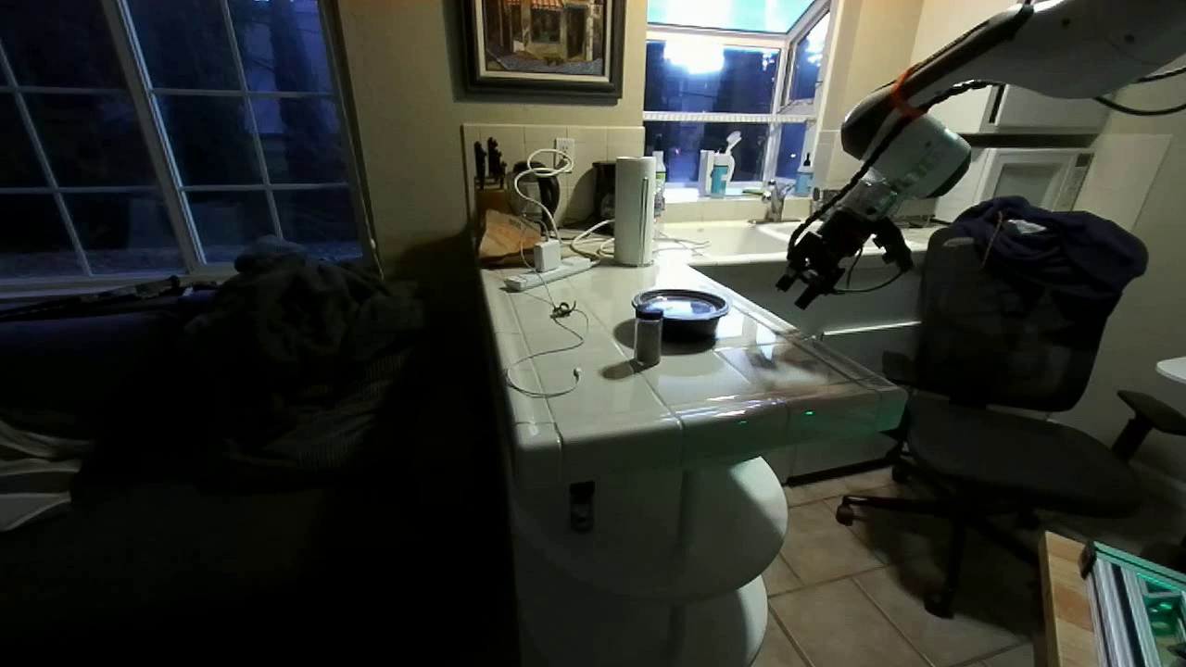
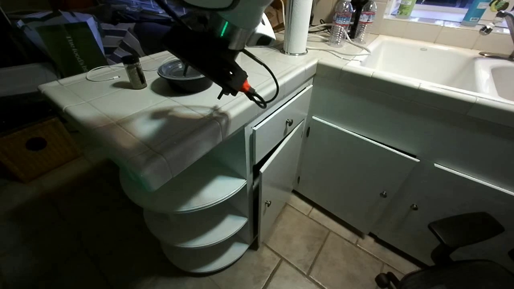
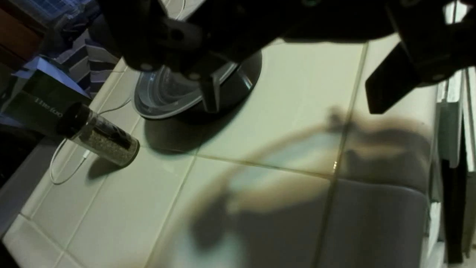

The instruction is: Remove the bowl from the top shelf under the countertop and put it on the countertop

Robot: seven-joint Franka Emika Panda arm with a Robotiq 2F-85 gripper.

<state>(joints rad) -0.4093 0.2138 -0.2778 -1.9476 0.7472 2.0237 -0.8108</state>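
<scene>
The bowl (image 1: 702,328) is dark with a paler rim and what looks like a clear lid. It stands upright on the white tiled countertop (image 1: 611,412), in both exterior views (image 2: 192,85). In the wrist view the bowl (image 3: 158,100) is at upper left, partly hidden behind one of my fingers (image 3: 211,98). My gripper (image 3: 294,111) is open and empty, its fingers wide apart. It hangs above the countertop's cabinet-side edge, beside the bowl, and shows in an exterior view (image 1: 797,289). The top shelf (image 2: 219,186) under the countertop shows no bowl on its visible part.
A spice jar (image 1: 648,343) stands close to the bowl. A thin white cable (image 1: 537,394) lies on the countertop. A paper-towel roll (image 1: 634,211) and power strip (image 1: 549,275) are farther back. A cabinet door (image 2: 283,172) is ajar; an office chair (image 1: 1010,454) stands nearby.
</scene>
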